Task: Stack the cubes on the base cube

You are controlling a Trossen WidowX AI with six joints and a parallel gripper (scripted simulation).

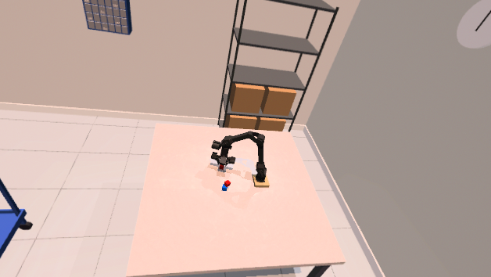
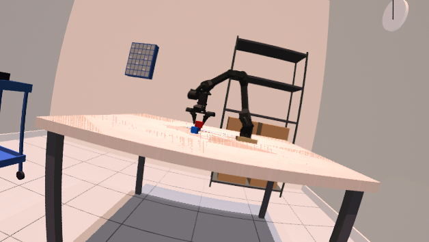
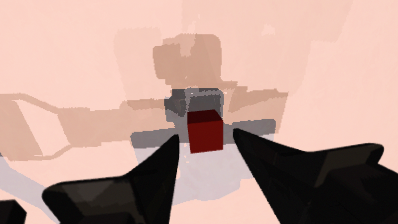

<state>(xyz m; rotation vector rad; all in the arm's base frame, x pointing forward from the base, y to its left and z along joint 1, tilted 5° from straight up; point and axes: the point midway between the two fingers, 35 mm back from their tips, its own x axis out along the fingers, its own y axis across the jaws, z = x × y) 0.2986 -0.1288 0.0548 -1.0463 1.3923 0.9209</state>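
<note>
- Workshop or lab corner, exact type unclear.
- Table (image 1: 234, 231) (image 2: 205, 154) with black arm (image 1: 261, 154) (image 2: 244, 93) mounted on it.
- Metal shelf rack (image 1: 270, 37) (image 2: 273, 48), brown boxes (image 1: 247, 98) (image 2: 274, 131) on it.
- Blue gridded wall unit (image 1: 107, 16) (image 2: 141, 61).
- Blue cart (image 1: 9, 224) (image 2: 15, 86), caster visible.
- Wall clock (image 1: 471, 29) (image 2: 393, 20), tiled floor (image 1: 70, 168) (image 2: 171, 178).

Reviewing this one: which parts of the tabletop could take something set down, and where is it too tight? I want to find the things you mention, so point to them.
Likely room: the near stretch of table (image 1: 234, 239) (image 2: 307, 167), between cubes and front edge. Crowded: around the blue cube (image 1: 224, 188) (image 2: 194, 130) and gripper (image 1: 222, 167) (image 2: 199, 124) (image 3: 206, 135).
</note>
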